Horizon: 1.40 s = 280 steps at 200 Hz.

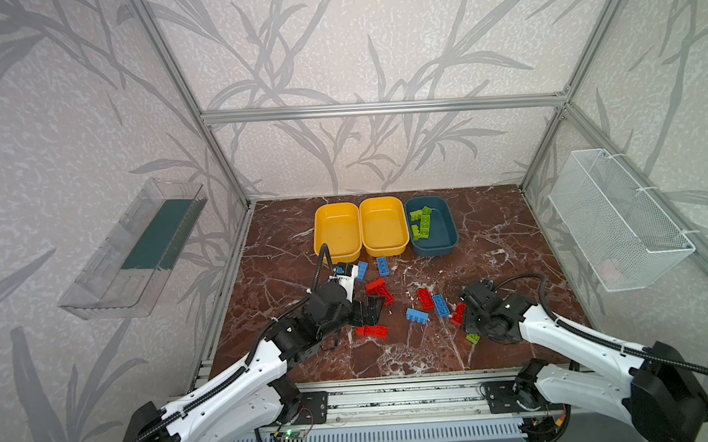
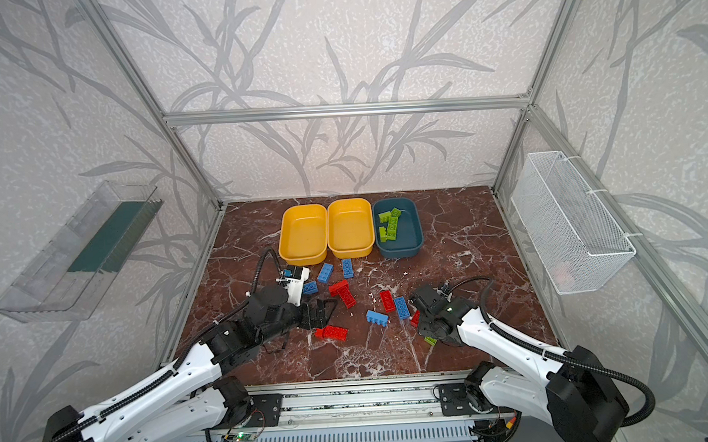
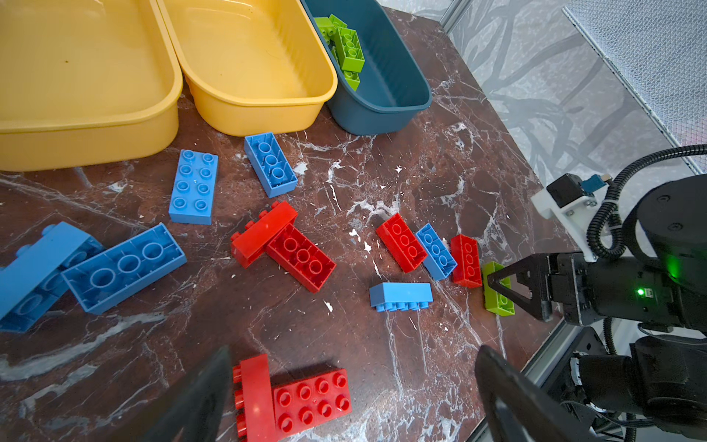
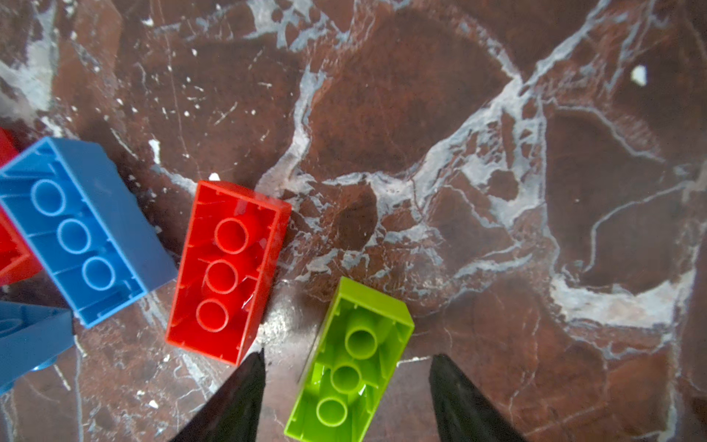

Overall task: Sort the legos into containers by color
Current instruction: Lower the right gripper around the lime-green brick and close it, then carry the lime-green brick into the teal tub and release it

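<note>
My right gripper [image 4: 347,353] is open and low over the marble tabletop [image 4: 497,114]. Its black fingers [image 4: 245,398] straddle a lime green brick [image 4: 355,336] that lies hollow side up. I see a gap on either side of it, so nothing is pinched. Just beside that brick lies an upturned red brick [image 4: 229,268], and next to that an upturned blue brick [image 4: 82,233].

My left gripper [image 3: 354,348] is spread wide above a studs-up red brick [image 3: 311,400]. A second red brick on edge [image 3: 254,398] leans against it, and neither finger touches them.

In both top views I see more blue and red bricks scattered over the middle of the table between the arms and the tubs. At the far edge three tubs stand side by side. They are the left yellow tub [image 1: 346,255], the middle yellow tub [image 1: 387,250] and, on the right, the dark teal tub [image 1: 435,249], which holds a heap of green bricks [image 1: 422,222].
</note>
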Available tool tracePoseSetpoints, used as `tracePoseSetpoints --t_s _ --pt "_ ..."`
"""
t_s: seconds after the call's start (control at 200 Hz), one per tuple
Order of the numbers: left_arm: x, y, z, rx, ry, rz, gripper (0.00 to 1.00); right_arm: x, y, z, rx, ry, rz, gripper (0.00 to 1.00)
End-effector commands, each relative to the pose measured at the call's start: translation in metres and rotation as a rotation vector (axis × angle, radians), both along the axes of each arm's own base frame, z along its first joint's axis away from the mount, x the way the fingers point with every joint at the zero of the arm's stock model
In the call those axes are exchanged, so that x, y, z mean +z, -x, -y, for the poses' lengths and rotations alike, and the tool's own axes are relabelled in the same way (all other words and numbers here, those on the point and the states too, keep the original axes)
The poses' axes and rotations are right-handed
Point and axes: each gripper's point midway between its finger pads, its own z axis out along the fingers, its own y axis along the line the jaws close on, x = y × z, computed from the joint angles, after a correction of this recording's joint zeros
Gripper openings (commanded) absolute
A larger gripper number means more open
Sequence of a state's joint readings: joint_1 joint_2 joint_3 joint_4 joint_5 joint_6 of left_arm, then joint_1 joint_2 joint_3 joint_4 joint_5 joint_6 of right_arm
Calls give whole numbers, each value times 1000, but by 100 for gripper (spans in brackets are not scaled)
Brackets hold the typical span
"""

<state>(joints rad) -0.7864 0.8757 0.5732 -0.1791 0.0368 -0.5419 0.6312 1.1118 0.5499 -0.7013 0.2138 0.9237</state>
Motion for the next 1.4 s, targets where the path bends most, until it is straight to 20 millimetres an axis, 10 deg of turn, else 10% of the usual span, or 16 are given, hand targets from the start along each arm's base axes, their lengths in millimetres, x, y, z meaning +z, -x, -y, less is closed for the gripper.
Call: tracePoseSetpoints --t_s 0.0,0.39,0.685,1.05,1.395 --pt "8 -2 4 -11 7 20 99 -11 4 5 -25 9 -25 68" --pt "3 -7 10 -16 -12 8 99 -25 4 3 -12 -23 -62 40" --pt "2 -18 10 19 -43 2 99 35 -37 -8 66 -55 51 27" --pt "3 -47 33 24 -111 -2 99 120 -201 -27 141 -124 291 27" --pt "17 -75 44 63 -165 29 99 68 -337 -57 202 -193 184 32"
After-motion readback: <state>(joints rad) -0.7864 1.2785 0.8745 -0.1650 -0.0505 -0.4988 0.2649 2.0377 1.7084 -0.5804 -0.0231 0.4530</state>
